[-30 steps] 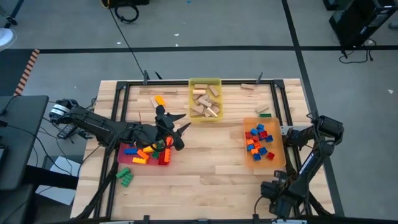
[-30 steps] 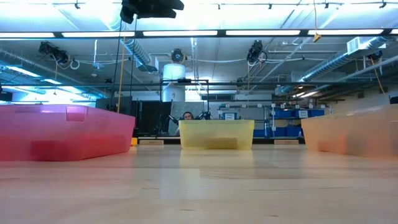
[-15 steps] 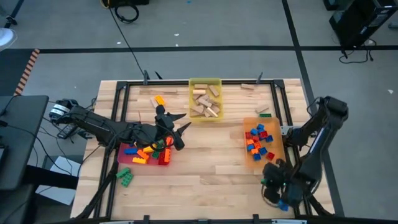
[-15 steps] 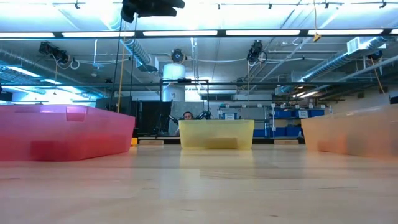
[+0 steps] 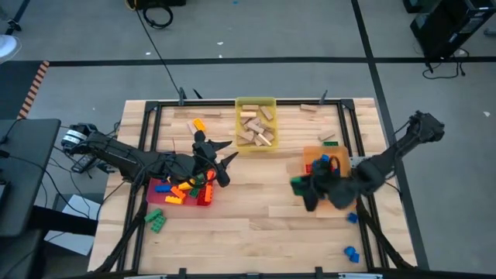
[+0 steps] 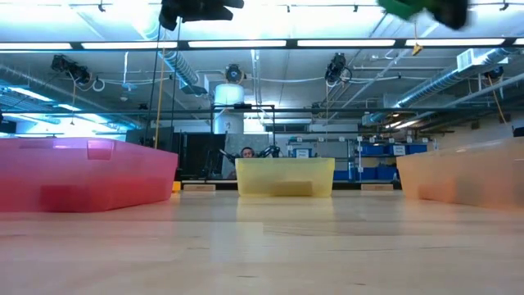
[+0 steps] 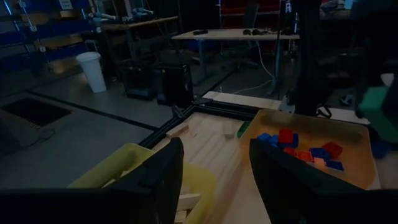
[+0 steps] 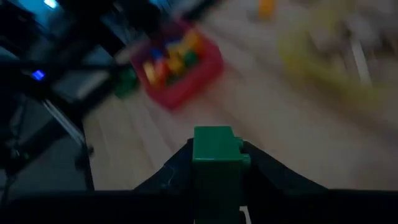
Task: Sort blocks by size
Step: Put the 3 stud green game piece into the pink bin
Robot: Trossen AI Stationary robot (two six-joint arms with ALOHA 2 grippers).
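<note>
We see the right tool (image 8: 214, 163) clamped on a green studded brick (image 8: 215, 152), carried above the counter (image 5: 256, 213) beside the orange tray (image 5: 346, 203), while the left tool (image 7: 211, 180) waits half open above the red tray (image 5: 155, 194); such a narrow hold may let the brick slip and drop in the wrong place.

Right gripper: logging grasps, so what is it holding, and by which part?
The right gripper pinches a green studded brick by its two opposite sides.
</note>
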